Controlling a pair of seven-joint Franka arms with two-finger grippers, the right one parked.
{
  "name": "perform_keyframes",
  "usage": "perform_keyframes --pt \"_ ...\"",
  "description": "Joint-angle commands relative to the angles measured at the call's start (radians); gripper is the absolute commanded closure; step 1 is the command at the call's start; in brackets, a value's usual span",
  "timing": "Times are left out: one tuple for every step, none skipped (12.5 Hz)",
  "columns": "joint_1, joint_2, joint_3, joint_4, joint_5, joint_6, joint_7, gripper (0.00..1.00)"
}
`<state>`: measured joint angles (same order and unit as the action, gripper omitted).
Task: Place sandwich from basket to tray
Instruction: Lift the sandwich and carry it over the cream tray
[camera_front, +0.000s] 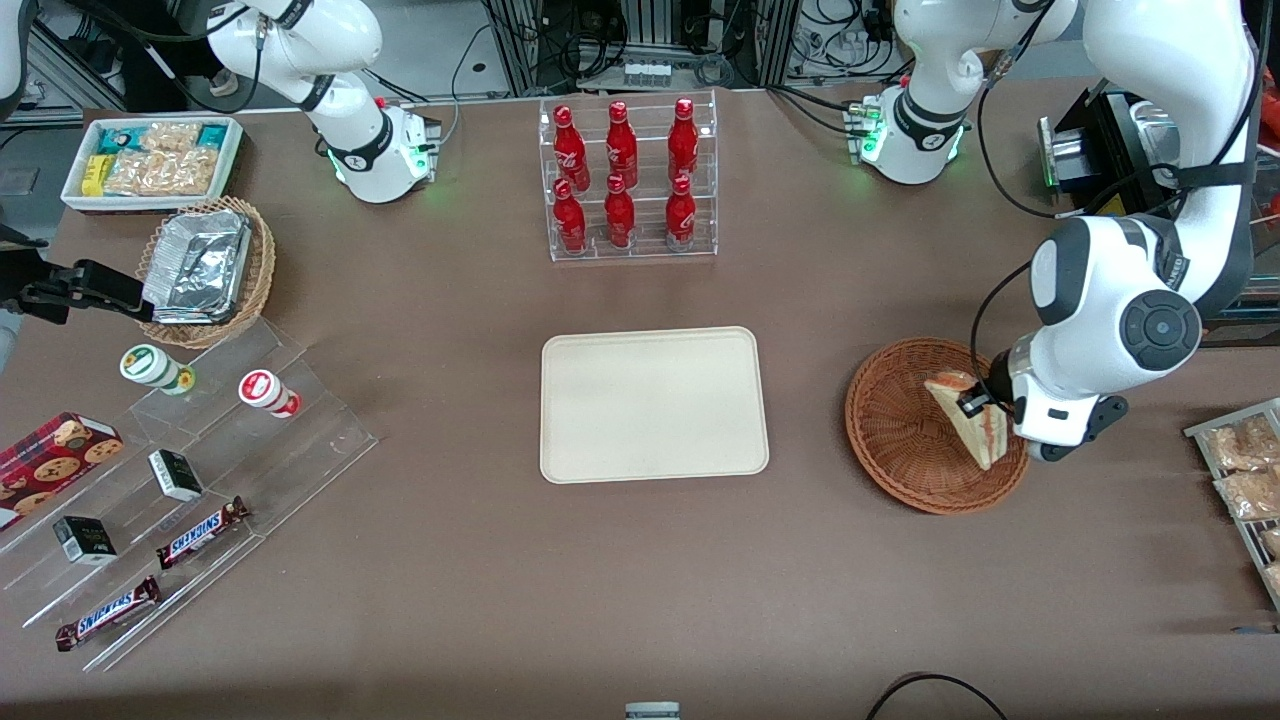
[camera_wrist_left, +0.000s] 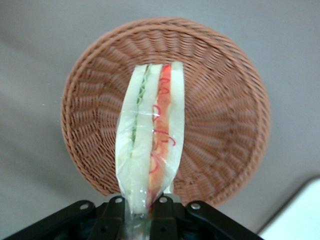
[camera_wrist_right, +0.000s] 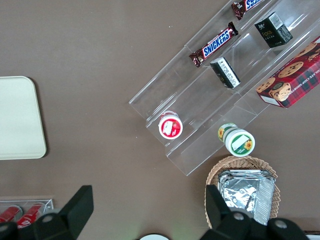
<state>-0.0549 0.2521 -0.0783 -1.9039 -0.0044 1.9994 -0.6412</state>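
1. Sandwich (camera_wrist_left: 150, 145): pinched at one end by the tool (camera_wrist_left: 142, 210), hanging above the basket (camera_wrist_left: 220, 125).
2. Lift clear of the wicker rim before travelling.
3. Carry level to the tray (camera_front: 655, 405); lower flat, then release.

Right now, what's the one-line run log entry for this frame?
stage: lift-out | gripper: shut on sandwich, above basket | sandwich: clear of basket, wrapped | tray: bare, toward the parked arm

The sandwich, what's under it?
Under the sandwich, held by the gripper, is the brown woven basket, with nothing else showing in it. The patch of weave right beneath the sandwich is covered.
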Motion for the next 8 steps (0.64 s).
perform_keyframes --pt "-0.075 0.013 -0.037 0.045 0.017 -0.03 -0.005 1.0" --pt "-0.113 0.022 -0.04 0.057 0.017 -0.03 -0.009 1.0" --pt "-0.155 0.03 -0.04 0.063 0.017 -0.025 -0.021 1.0" --pt "-0.189 0.036 -0.04 0.066 0.017 -0.016 -0.024 1.0" --pt "-0.23 0.059 -0.04 0.09 0.012 -0.016 -0.026 1.0" --pt "-0.279 0.088 -0.04 0.121 0.006 -0.017 -0.038 1.0" --pt "-0.322 0.12 -0.04 0.158 0.006 -0.016 -0.081 1.0" --pt "-0.359 0.168 -0.04 0.21 0.013 -0.017 -0.127 1.0"
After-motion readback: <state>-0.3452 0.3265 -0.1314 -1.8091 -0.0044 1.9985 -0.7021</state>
